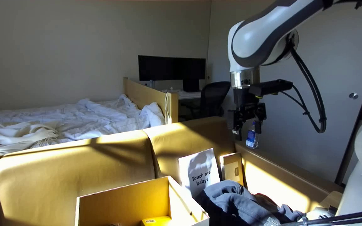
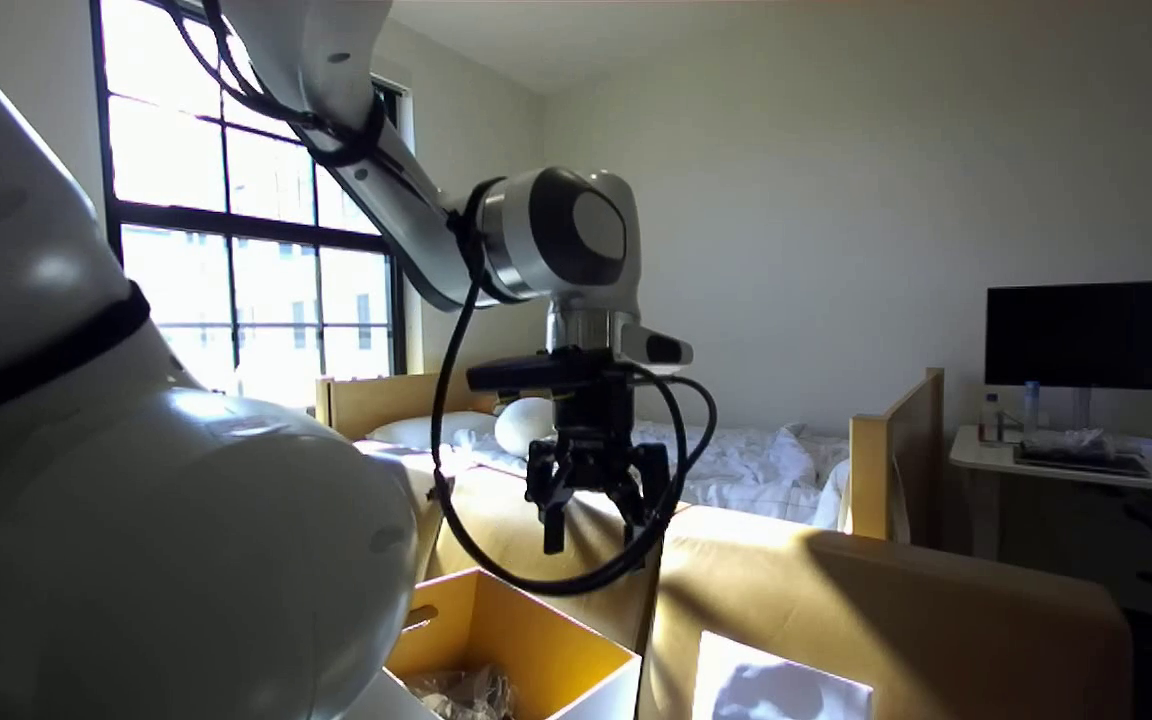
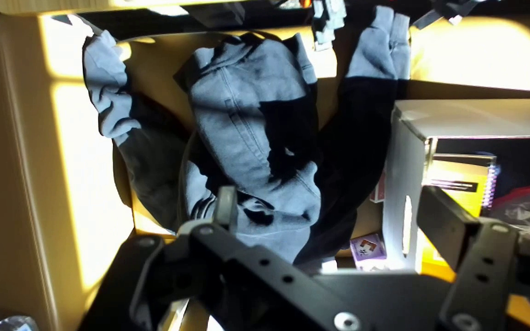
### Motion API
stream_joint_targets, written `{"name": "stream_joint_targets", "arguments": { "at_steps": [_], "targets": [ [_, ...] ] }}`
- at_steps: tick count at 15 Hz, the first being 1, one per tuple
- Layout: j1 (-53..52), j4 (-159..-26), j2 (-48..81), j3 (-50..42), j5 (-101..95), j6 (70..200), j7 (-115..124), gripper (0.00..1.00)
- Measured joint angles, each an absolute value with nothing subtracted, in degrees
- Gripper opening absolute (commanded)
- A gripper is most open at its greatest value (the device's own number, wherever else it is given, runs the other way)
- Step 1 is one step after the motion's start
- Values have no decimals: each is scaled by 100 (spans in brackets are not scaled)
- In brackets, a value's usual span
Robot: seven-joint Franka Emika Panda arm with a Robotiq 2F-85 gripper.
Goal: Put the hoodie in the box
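Note:
The dark grey-blue hoodie [image 1: 237,201] lies crumpled on the sofa seat beside the box. In the wrist view the hoodie [image 3: 256,128] is spread out with its sleeves to both sides, partly in sun and partly in black shadow. The box [image 1: 124,201] is open at the top, white outside and yellowish inside. It also shows in an exterior view [image 2: 556,650] and at the right of the wrist view [image 3: 476,115]. My gripper [image 1: 247,130] is open and empty, high above the sofa; it also shows in an exterior view [image 2: 593,540] and the wrist view [image 3: 334,218].
The box holds a yellow notebook [image 3: 458,184] and a clear plastic bag [image 3: 527,211]. A paper sign [image 1: 198,172] and a small carton [image 1: 233,169] lean on the sofa back [image 1: 74,166]. A water bottle [image 1: 252,138] appears behind the gripper. A purple packet [image 3: 368,248] lies beside the box.

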State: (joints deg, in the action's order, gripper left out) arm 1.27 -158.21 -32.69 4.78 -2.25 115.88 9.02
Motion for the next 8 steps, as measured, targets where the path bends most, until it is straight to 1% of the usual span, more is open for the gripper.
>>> {"name": "stream_joint_targets", "arguments": {
  "at_steps": [2, 4, 8],
  "targets": [
    [330, -16181, -3009, 561, -702, 12608, 1307, 100],
    [567, -16148, -2579, 725, -1023, 13307, 1939, 100],
    [651, -16048, -2162, 917, -1089, 13436, 2400, 100]
  ]
}}
